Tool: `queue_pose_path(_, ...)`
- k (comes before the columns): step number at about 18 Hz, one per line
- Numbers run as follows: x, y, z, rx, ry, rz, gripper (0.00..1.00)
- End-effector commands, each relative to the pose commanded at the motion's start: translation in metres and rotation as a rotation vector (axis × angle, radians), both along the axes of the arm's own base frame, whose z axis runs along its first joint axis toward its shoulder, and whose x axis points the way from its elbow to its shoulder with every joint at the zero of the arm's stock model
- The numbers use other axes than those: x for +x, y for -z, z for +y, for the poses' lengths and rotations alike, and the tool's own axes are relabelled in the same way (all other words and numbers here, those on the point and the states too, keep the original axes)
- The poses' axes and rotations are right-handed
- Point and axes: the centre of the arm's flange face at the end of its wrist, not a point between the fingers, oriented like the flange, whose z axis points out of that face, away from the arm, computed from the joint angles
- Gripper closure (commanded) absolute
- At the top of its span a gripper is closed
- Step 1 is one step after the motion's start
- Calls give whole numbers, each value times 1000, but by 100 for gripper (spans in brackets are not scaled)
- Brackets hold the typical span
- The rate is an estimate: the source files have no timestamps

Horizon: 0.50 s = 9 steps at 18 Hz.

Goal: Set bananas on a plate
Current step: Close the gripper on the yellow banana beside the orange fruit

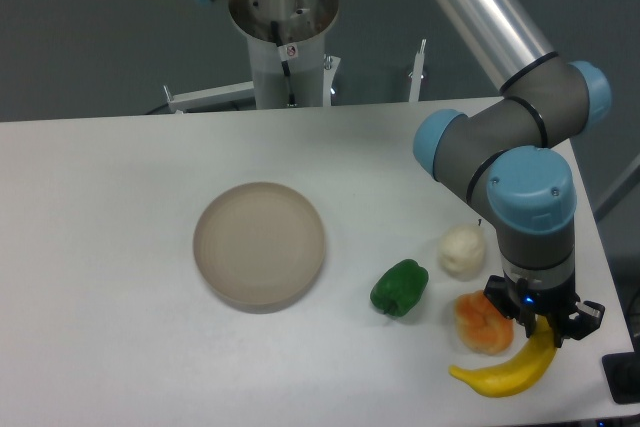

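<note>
Camera view from the front shows the gripper (541,325) raised above the table, its dark fingers holding the upper end of the banana (508,370). One banana hangs in the gripper, well to the right of the one plate (259,244). Between them sit one green pepper (399,287), one white round fruit (462,251) and one lumpy orange fruit (481,322).

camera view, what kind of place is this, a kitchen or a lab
Probably a robot lab, not a kitchen: an arm mounted at a bare white table, with a banana, a pepper and an empty plate laid out.
</note>
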Motion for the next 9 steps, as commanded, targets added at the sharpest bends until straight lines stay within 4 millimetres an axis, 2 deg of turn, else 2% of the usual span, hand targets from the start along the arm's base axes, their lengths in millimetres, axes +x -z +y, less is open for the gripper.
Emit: queue_pose_path(9, 2, -3, -7, -7, -1, -28, 70)
